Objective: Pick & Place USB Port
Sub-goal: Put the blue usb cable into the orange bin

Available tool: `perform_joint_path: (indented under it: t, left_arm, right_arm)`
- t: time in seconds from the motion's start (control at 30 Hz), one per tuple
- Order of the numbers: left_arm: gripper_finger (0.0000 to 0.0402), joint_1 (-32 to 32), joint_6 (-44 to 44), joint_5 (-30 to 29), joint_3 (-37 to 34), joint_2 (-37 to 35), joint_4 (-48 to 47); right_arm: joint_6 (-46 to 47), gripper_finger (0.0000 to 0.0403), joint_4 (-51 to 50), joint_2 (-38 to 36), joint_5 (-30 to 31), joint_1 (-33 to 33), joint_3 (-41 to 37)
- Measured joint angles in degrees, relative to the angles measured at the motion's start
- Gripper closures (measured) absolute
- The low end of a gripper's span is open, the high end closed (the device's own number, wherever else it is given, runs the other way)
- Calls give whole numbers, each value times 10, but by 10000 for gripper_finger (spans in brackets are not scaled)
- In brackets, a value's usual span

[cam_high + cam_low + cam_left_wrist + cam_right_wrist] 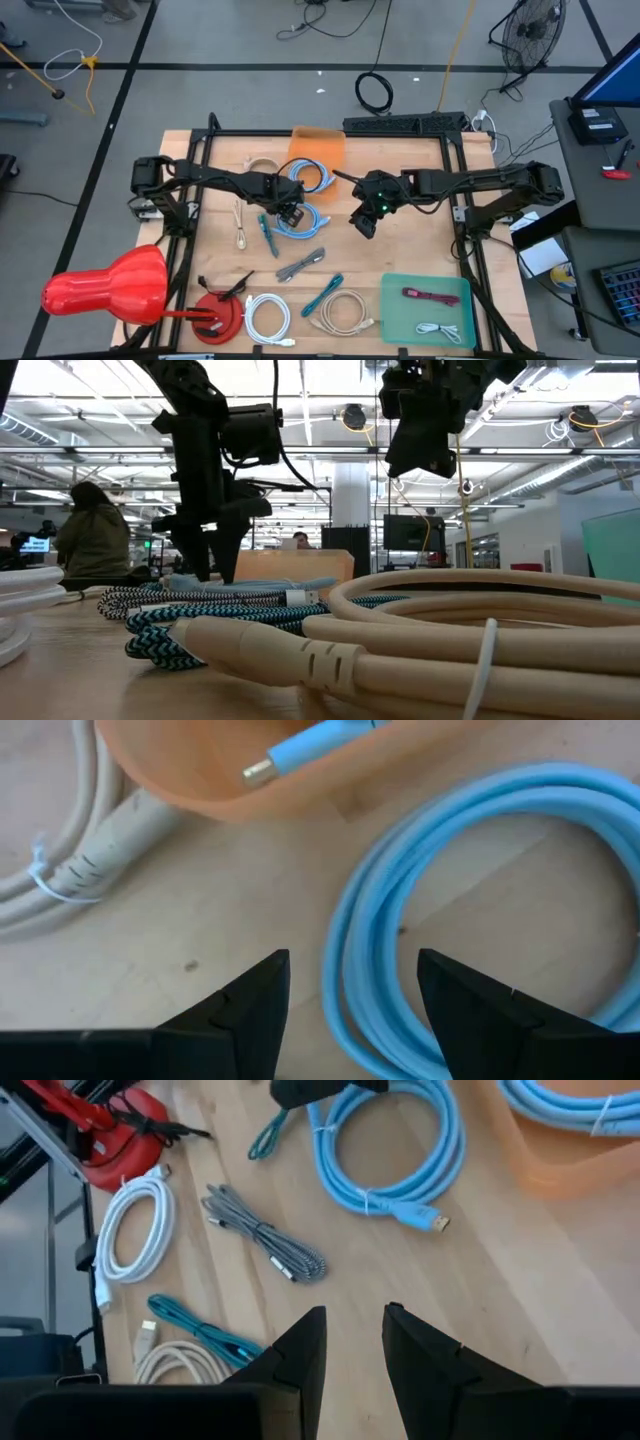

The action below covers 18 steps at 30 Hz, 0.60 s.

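From my seat the wooden bench (420,255) is crowded: a grey braided cable (301,265), a white coiled cable (267,316), a beige coiled cable (340,312), a teal cable (323,294), the round base of a red desk lamp (217,315) and a green tray (396,300) lie toward the near edge. The orange plastic bin (318,147) sits at the far side, a light-blue plug (300,750) lying in it with its metal tip pointing toward the beige cable beside the bin. The light-blue coiled USB cable (303,220) lies flat just before the bin. My left tool (290,212) hovers over that coil, fingers spread wide on either side of its loops, gripping nothing. My right tool (364,222) hangs nearby, half parted and empty.
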Motion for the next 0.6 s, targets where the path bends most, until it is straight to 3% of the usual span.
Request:
perform_joint_path:
  t: [0.6]
  left_arm:
    - [185, 0, -25, 28, 1, 35, 4]
  right_arm:
    - [-33, 312, -21, -9, 2, 0, 0]
